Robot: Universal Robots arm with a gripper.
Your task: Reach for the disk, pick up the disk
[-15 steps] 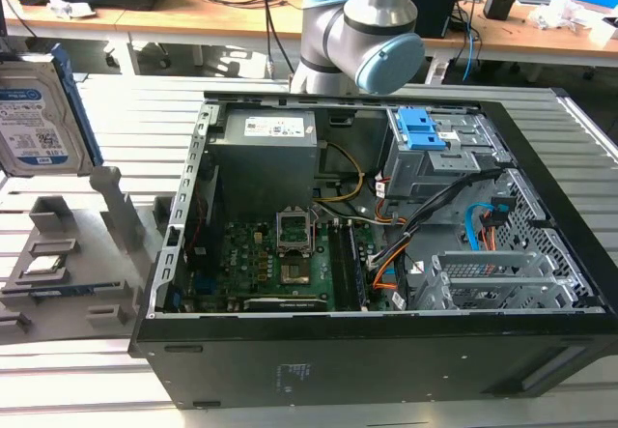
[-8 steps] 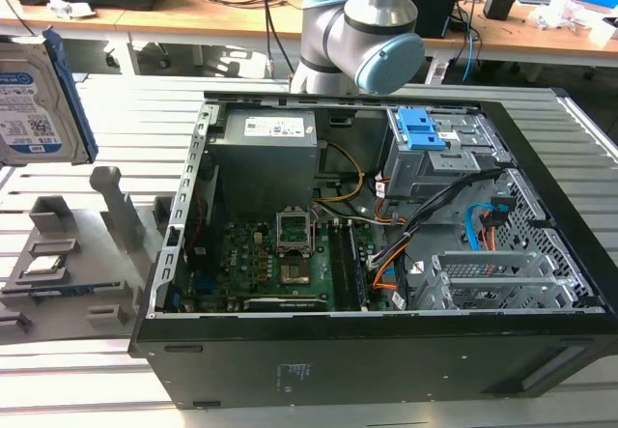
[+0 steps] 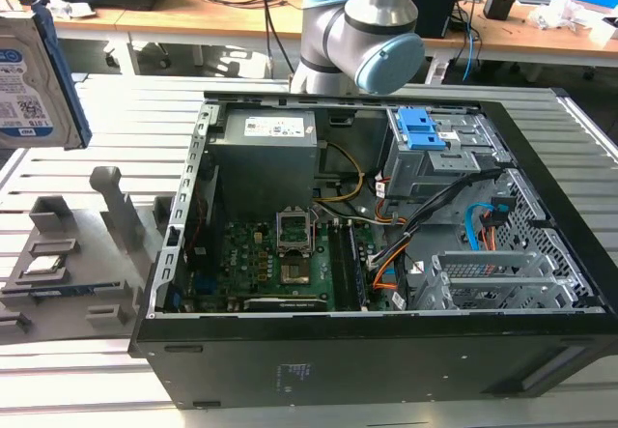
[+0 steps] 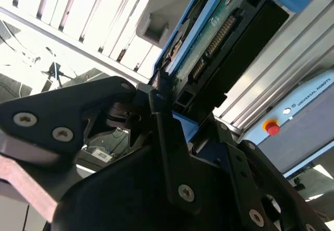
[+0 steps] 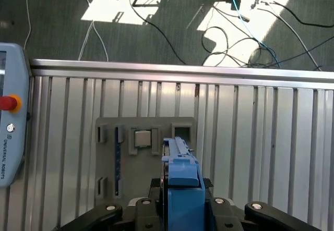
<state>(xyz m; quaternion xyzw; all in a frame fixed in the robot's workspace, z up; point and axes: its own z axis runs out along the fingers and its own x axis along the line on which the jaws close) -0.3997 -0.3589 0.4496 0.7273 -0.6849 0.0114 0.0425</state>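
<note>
The disk, a silver-grey drive with a white-and-blue label and a blue rail along its edge, hangs in the air at the exterior view's far left, above the table. In the second wrist view its green circuit-board underside and blue rails sit between black fingers. My gripper is shut on the disk. In the first wrist view the disk shows edge-on as a blue rail rising from the gripper, high over the grey fixture.
An open computer case with a motherboard and blue drive latches fills the exterior view's middle and right. A grey slotted fixture holding a small square chip lies on the ribbed metal table. A teach pendant hangs beside it.
</note>
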